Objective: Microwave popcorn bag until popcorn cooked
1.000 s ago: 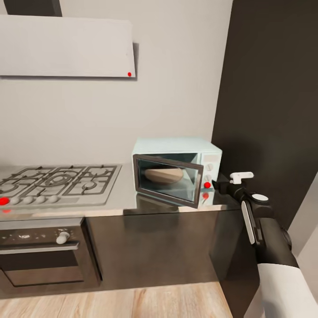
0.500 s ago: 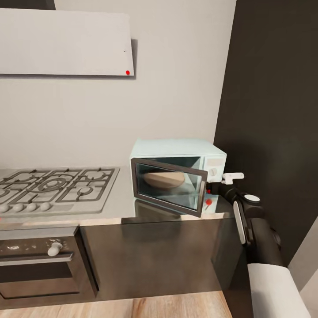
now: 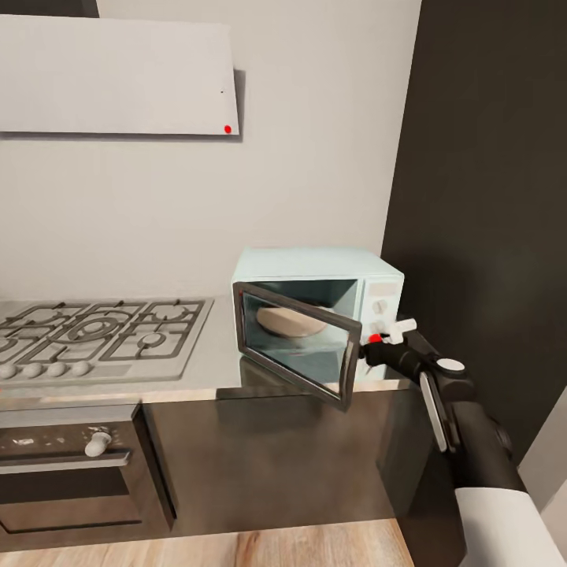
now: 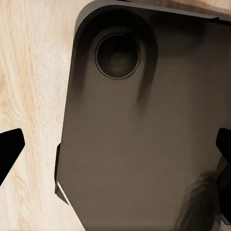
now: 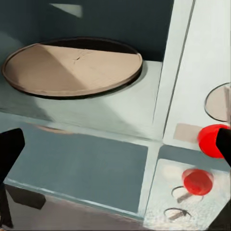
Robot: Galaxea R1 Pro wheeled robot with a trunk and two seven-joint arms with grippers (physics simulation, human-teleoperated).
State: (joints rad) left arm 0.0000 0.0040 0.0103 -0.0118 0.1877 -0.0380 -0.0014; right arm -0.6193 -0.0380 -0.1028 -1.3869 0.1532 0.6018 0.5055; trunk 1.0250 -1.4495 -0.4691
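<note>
The pale mint-blue microwave [image 3: 315,266] stands at the right end of the glossy grey countertop [image 3: 211,350]. Its dark-framed glass door [image 3: 295,343] hangs partly open, swung out towards me. Inside lies a bare tan turntable [image 3: 290,321], seen close in the right wrist view as turntable [image 5: 72,67]. My right gripper [image 3: 378,344] is open, just off the door's free edge, in front of the white knobs and the red light [image 5: 211,140]. My left gripper [image 4: 115,149] is open over my own dark base. The popcorn bag and popcorn are out of view.
A steel gas hob [image 3: 94,331] with grey grates sits left of the microwave, above a dark built-in oven [image 3: 71,465]. A white hood [image 3: 118,79] hangs on the wall. A tall dark cabinet [image 3: 488,197] stands close on the right. The floor [image 3: 236,551] is wood.
The microwave door has swung further open towards me. My right gripper has moved in from the microwave's right side to its control panel. The camera shifted a little at first.
</note>
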